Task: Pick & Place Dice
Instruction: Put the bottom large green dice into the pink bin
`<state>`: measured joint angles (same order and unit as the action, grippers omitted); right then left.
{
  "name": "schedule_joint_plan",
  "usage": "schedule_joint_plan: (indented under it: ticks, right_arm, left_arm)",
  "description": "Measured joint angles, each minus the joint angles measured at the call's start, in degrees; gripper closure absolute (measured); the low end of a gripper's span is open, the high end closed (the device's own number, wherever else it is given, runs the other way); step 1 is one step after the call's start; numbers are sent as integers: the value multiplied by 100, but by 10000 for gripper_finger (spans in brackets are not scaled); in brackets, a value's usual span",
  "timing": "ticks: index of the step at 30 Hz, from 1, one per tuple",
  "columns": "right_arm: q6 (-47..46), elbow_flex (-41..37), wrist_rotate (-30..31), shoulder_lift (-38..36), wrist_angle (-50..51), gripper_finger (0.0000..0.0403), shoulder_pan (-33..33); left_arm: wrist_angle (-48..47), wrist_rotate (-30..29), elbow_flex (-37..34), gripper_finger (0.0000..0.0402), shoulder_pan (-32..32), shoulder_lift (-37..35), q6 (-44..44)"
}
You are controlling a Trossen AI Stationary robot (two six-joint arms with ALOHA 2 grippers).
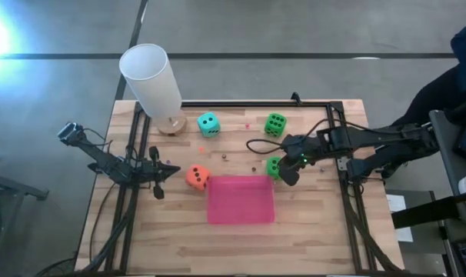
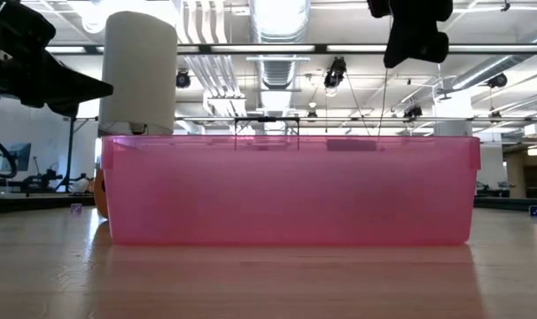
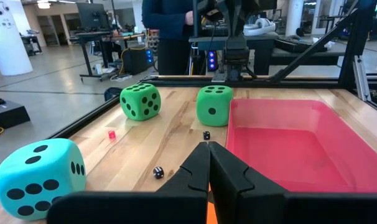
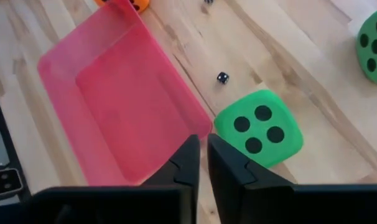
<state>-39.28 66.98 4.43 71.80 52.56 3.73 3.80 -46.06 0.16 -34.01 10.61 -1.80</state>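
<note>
Hovering right of centre in the high view, right hand just above the near green die, fingers nearly together with a thin slit between, gripping nothing. Resting left of centre, left hand pressed shut and empty, close to the orange die.

Lying on the pale wooden desk: pink bin at centre, orange die touching its upper-left corner, near green die by its upper-right corner, teal die and far green die higher up, white cylinder at upper left, a few tiny dice scattered between.

Showing only in the low view: bin wall filling the frame, ceiling lights and ducts behind. Showing in the left wrist view: a person standing beyond the desk among workstations.
</note>
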Motion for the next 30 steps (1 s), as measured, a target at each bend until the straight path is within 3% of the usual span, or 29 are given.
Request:
schedule_joint_plan:
  ticks: [14, 21, 30]
  right_arm:
    - [69, 40, 46, 453, -72, 241, -94]
    - [202, 29, 66, 570, 32, 219, -101]
    - [276, 29, 66, 569, -42, 219, -101]
  left_arm:
    - [-1, 0, 1, 395, 0, 0, 0]
    - [1, 0, 0, 395, 1, 0, 0]
    - [0, 0, 0, 395, 0, 1, 0]
